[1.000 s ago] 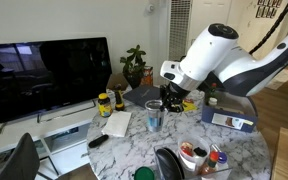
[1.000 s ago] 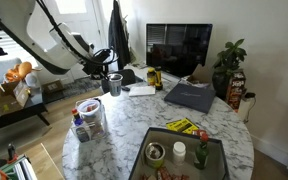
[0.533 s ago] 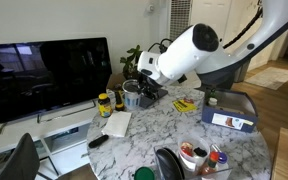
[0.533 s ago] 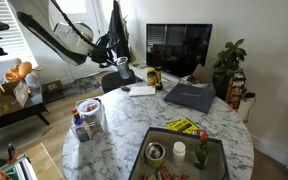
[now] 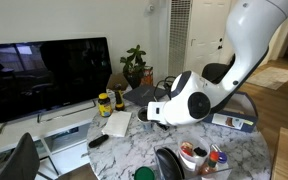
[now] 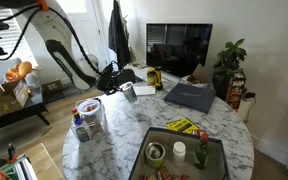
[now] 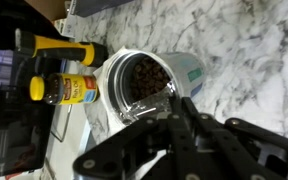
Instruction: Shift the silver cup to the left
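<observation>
Arm [image 5: 192, 100] bends low, fingers [image 7: 187, 128] clasping tilted silver cup [image 7: 144, 82].

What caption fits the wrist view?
Claw grips silver cup by its rim, yellow bottle and flashlight beside it, marble table behind.

Marble table [image 5: 134, 145]: black television [image 5: 44, 75] and potted plant [image 5: 134, 65] behind; yellow-labelled jar [image 5: 104, 103] beside white paper [image 5: 117, 123]; black remote [image 5: 98, 141] near edge; dark folder [image 6: 192, 95]; dark tray [image 6: 174, 138].
</observation>
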Motion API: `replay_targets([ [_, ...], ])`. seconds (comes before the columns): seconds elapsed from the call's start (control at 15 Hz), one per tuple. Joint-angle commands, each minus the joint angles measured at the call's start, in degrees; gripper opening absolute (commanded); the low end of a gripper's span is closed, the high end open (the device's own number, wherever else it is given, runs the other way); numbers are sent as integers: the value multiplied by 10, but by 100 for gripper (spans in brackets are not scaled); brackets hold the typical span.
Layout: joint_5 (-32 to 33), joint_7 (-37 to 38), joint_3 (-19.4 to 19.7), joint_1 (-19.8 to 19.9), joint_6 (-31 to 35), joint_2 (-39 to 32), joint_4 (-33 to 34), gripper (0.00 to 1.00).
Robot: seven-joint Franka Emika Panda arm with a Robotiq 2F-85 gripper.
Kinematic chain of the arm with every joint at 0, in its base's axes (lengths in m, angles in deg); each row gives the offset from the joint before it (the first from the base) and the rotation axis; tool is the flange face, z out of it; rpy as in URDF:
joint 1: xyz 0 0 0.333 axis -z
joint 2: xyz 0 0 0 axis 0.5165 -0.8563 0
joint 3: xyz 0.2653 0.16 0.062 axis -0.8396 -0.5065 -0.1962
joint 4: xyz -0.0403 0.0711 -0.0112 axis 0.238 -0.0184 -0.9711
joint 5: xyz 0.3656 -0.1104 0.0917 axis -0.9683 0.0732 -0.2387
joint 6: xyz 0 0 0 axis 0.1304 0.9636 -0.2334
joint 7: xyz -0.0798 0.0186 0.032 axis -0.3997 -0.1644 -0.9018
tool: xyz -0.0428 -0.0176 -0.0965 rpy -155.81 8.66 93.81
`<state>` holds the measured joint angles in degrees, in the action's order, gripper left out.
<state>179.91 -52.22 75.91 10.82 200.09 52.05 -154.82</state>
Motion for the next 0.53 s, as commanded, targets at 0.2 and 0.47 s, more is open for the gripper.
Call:
replay_targets([
  [0.2,-205,-192,-53,123,138,7,-10,2],
  [0.47,-396,-361,-129,212,163,-3,-33,2],
])
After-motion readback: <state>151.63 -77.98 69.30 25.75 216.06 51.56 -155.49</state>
